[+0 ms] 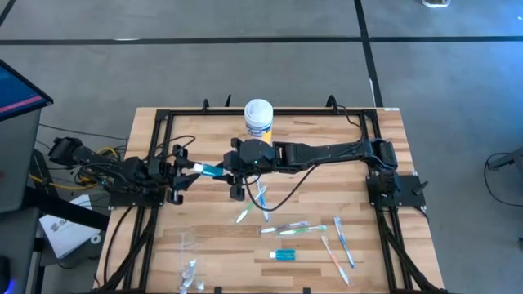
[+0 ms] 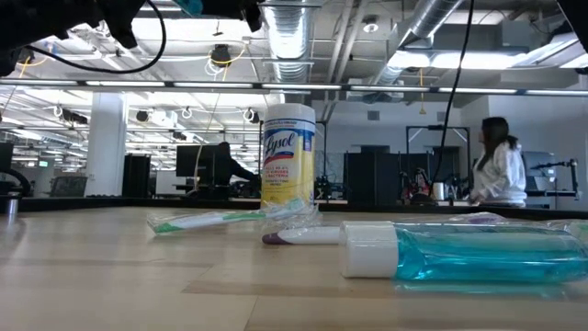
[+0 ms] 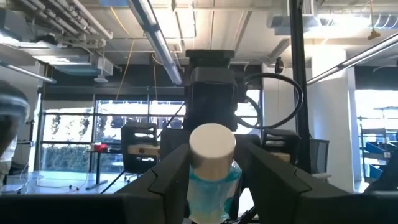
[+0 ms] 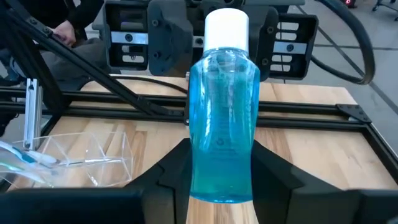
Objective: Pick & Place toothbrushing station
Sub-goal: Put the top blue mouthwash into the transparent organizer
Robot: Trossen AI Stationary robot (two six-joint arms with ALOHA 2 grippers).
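A clear teal tube with a white cap [image 1: 211, 170] is held level above the table between my two grippers, cap toward the table's left. My left gripper [image 1: 194, 168] is still part open around its cap end and my right gripper [image 1: 231, 169] is shut on its bottom end. A second teal tube [image 1: 284, 256] lies flat on the table near the front; it also shows in the low view [image 2: 478, 253]. Several toothbrushes [image 1: 294, 229] lie flat on the table right of centre. My left gripper has the tube's shoulder just behind the white cap [image 3: 214, 183] between its two fingers [image 3: 165, 183], coming level from the table's left, along the tube. The cap [image 3: 211, 148] points back between the fingers. The tube is clear of the table. My right gripper pinches the tube's lower body near its bottom end [image 4: 221, 180] between its two fingers [image 4: 177, 177], coming level from the table's right, along the tube. The tube sticks out level beyond the fingers, cap [image 4: 227, 28] away from them, lifted clear.
A Lysol wipes canister [image 1: 258, 118] stands at the table's far middle. A clear plastic holder [image 1: 189, 273] lies at the front left. A black frame [image 1: 163, 114] runs along the table's edges. A person [image 2: 501, 175] is in the room behind.
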